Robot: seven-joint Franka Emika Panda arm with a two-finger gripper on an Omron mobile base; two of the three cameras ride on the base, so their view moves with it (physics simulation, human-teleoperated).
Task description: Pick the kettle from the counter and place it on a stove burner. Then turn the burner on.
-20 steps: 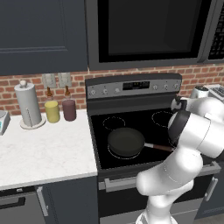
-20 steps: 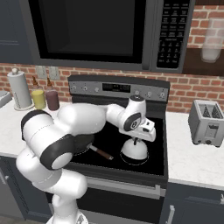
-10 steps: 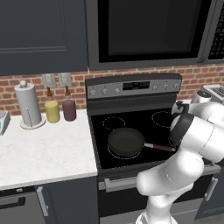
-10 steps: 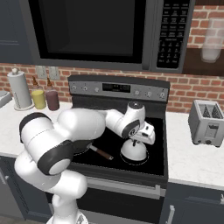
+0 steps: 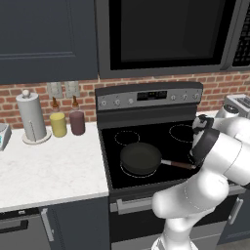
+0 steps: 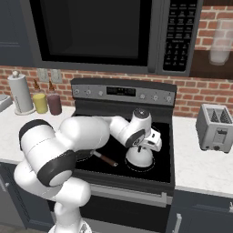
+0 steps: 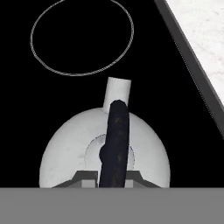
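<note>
Arm had sunk slightly since a second earlier, kettle [image 6: 139,156] lower with it, now seated on front right burner [image 6: 144,167] of black cooktop [image 6: 164,157]. Gripper [image 6: 144,144] closed narrow on kettle's dark handle [image 7: 115,144]. Kettle upright: silvery-white dome, wide round base, short spout [image 7: 117,92] aimed at the rear burner ring [image 7: 82,37]

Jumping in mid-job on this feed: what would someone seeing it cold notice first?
The white arm bent low over the black cooktop, its gripper shut on the handle of the kettle, which sits on the front right stove burner. Next, the dark frying pan on the front left burner, its handle pointing toward the kettle. In the hand view the kettle's spout aims at an empty burner ring.
</note>
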